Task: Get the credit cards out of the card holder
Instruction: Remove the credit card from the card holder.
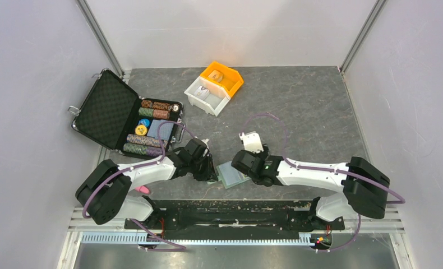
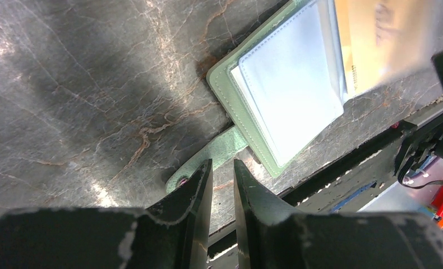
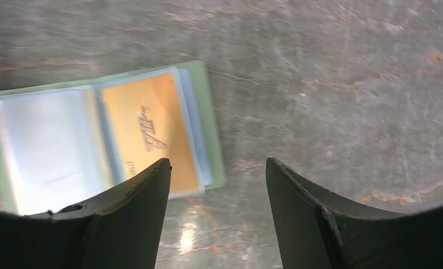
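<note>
Needs the empty, wide-spread right pincer shifted leftward onto the orange credit card, left pincer narrowly parted, empty, beside the tab of the card holder.

Table: dark grey stone-look top with rust-coloured veins, running under and ahead of the left gripper and the right gripper.
Back wall: plain, pale, well ahead of both grippers.
Left wall: same pale finish, out to the left gripper's outer side.
Right wall: likewise, beyond the right gripper.
Metal posts: one at each far corner.
Behind the grippers: black base plate, then a ribbed aluminium rail.
Light: pale glare patches on the table beneath both grippers.
</note>
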{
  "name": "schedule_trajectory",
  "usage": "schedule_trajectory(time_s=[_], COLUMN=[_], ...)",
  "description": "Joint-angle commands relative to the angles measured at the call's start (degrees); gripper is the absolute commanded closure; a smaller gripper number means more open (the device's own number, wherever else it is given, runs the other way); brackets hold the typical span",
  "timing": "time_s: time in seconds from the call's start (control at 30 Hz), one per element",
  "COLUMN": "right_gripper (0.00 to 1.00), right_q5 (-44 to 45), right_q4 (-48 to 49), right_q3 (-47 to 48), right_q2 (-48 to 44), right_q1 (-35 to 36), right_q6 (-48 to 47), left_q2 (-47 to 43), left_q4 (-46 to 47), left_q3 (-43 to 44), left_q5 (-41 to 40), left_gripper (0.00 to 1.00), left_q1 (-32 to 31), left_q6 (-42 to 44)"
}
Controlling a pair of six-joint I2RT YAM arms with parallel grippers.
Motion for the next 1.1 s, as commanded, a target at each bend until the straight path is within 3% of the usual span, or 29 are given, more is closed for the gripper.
schedule_trajectory(time_s=[0.0, 0.17, 0.43, 0.6, 0.73, 1.07], right_gripper=[0.34, 0.36, 0.49, 0.57, 0.61, 0.69], right_q5=[-1.05, -6.49, -26.34, -33.95, -40.56, -50.60], right_q4=[2.40, 7.52, 20.31, 24.30, 27.84, 35.74], right_q3=[-4.48, -7.45, -13.93, -16.37, -18.71, -21.49], right_q2=[-4.42, -9.45, -13.15, -13.93, -14.33, -9.80], right_q1=[-3.85, -6.93, -13.75, -16.33, -19.52, -25.06], right_q6=[-1.23, -5.03, -9.91, -10.58, -9.87, -8.84], left_q2=[0.55, 1.38, 2.80, 0.65, 0.31, 3.32], left_q4=[-4.32, -6.05, -10.55, -10.29, -5.59, 10.93], left_q3=[1.40, 3.58, 11.51, 14.71, 13.73, 8.40], left_q5=[-3.67, -5.18, -5.34, -2.04, 1.50, 9.88], left_gripper=[0.72, 0.72, 0.71, 0.60, 0.55, 0.55], left_q1=[0.25, 0.53, 1.37, 1.28, 1.22, 1.20], left_q6=[1.39, 1.99, 2.69, 1.04, -1.14, -5.81])
